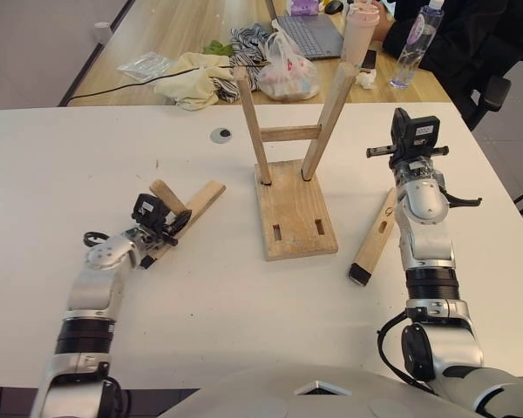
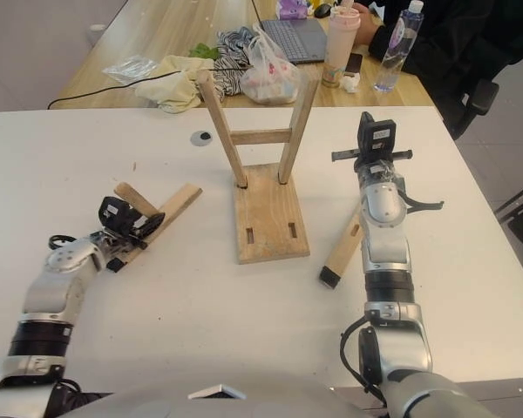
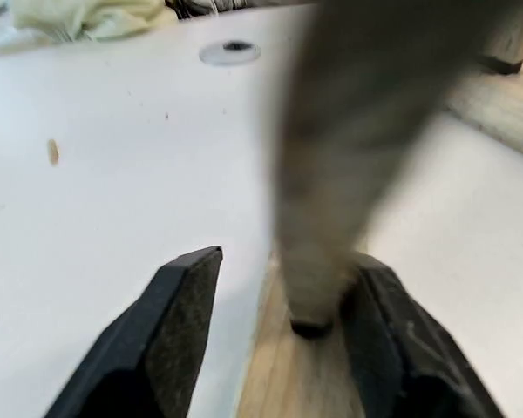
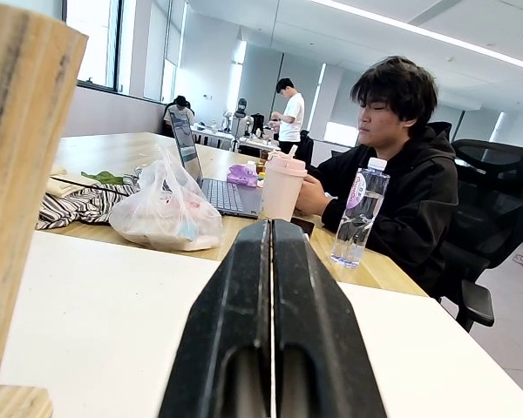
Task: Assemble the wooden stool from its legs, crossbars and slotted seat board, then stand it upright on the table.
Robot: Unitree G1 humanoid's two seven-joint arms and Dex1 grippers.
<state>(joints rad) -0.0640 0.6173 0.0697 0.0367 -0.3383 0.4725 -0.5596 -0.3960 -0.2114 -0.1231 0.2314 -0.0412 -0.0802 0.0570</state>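
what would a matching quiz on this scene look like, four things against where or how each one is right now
Things
1. seat board
2. loose leg
3. left end effector
4. right end effector

States
a. shut, holding nothing
b. flat on the table, two legs standing in it
c. open, with a wooden piece between its fingers
d. lying on the table beside the right arm

Pairs: 1-b, 2-d, 3-c, 4-a

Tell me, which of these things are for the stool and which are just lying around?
For the stool: seat board, two standing legs, crossbar, loose leg, two wooden pieces on the left.
Lying about: plastic bag, cloths, laptop, cup, water bottle.
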